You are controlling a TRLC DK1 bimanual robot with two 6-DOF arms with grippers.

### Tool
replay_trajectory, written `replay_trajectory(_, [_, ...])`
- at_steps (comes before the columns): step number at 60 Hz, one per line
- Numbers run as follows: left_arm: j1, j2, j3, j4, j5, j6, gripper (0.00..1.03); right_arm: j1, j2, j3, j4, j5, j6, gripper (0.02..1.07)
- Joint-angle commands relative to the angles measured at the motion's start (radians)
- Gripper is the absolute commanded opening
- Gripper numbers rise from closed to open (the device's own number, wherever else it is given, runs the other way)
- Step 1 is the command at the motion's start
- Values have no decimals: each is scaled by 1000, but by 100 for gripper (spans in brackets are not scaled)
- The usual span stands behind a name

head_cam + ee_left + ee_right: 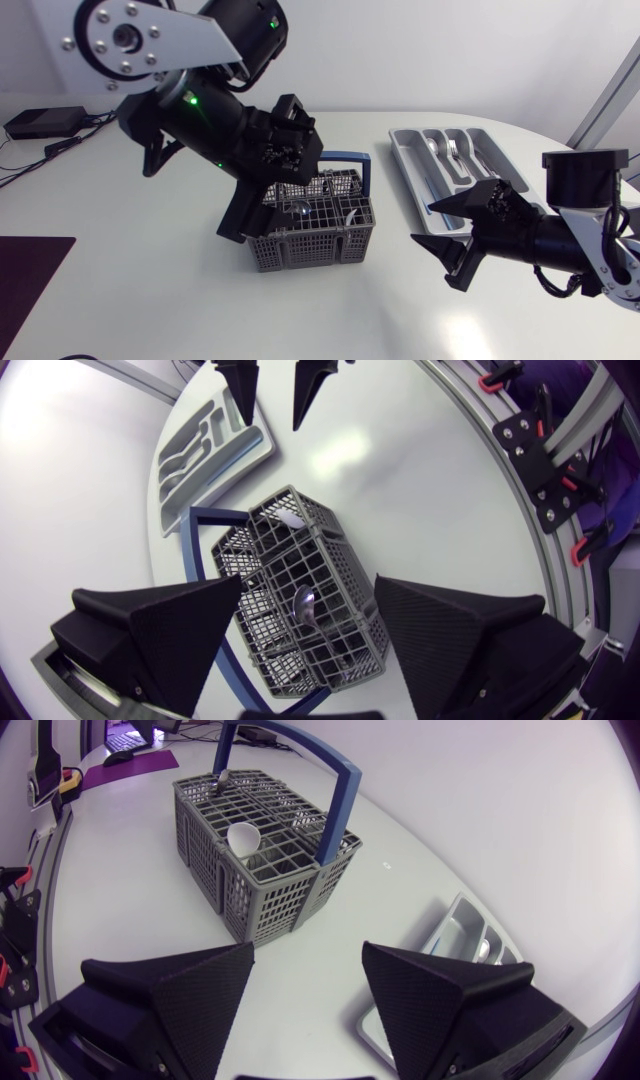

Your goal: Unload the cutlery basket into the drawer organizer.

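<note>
The grey cutlery basket (pixel 315 232) stands in the middle of the counter (pixel 140 290); the drawer organizer (pixel 400 160) lies at 2 o'clock from it, a fork (pixel 455 150) inside; my left gripper (pixel 308 588) hangs right over the basket, fingers spread wide; a spoon (pixel 305 605) stands up below it; I think it should go straight down, keep off the blue handle (pixel 215 513), and pinch the spoon softly; my right gripper (pixel 425 225) sits at 3 o'clock from the basket, spread too, holding nothing.
</note>
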Motion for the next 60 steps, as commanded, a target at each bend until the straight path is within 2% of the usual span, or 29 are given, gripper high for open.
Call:
replay_trajectory(1, [-17, 50, 33, -41, -29, 86, 97, 7, -6, -39, 19, -2, -32, 80])
replay_trajectory(12, [-38, 110, 37, -51, -118, 160, 96, 7, -6, -66, 33, -6, -64, 80])
replay_trajectory(33, [-35, 231, 135, -50, -200, 208, 91, 7, -2, -100, 67, -17, -79, 80])
replay_trajectory(52, [-12, 307, 232, -123, -218, 218, 76, 4, 15, -120, 107, -17, -87, 80])
replay_trajectory(60, [-6, 307, 238, -127, -218, 228, 64, 2, 21, -120, 119, -17, -87, 80])
